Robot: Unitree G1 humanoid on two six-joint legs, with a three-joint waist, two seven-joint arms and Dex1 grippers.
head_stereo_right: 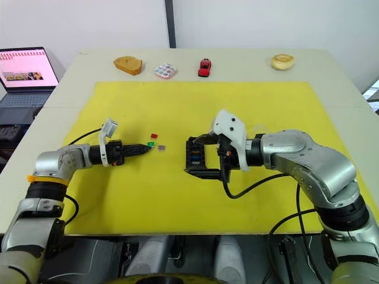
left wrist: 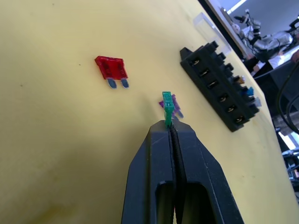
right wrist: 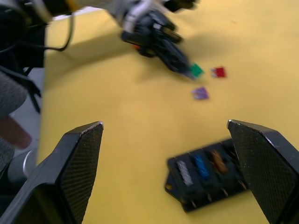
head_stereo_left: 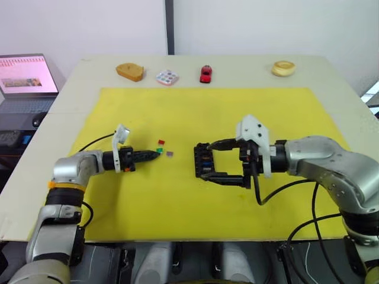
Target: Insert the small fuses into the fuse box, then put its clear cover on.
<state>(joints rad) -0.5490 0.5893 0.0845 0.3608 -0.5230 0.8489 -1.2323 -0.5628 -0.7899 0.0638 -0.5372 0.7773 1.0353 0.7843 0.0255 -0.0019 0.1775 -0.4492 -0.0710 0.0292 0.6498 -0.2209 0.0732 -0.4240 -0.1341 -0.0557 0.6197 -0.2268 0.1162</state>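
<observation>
A laptop [head_stereo_left: 23,80] with its screen lit sits at the far left, off the pale table [head_stereo_left: 59,112]. A yellow mat [head_stereo_left: 177,195] covers most of the table. Along the far edge, left to right, lie a tan block [head_stereo_left: 130,71], a small paint palette [head_stereo_left: 167,77], a red toy car [head_stereo_left: 205,74] and a yellow ring [head_stereo_left: 283,68]. Behind is a white wall [head_stereo_left: 266,23].

The left gripper [head_stereo_left: 155,154] lies low over the mat, its fingers pressed together on the green fuse [left wrist: 167,106]. Just right of its tip lie the red fuse [left wrist: 111,69] and the purple fuse [right wrist: 201,93], apart from each other. Further right, the fuse box [right wrist: 205,179] lies on the mat with grey, blue and amber fuses in its slots. The right gripper [head_stereo_left: 222,163] hovers over the box, fingers spread wide. The clear cover [left wrist: 210,29] lies just beyond the box.
</observation>
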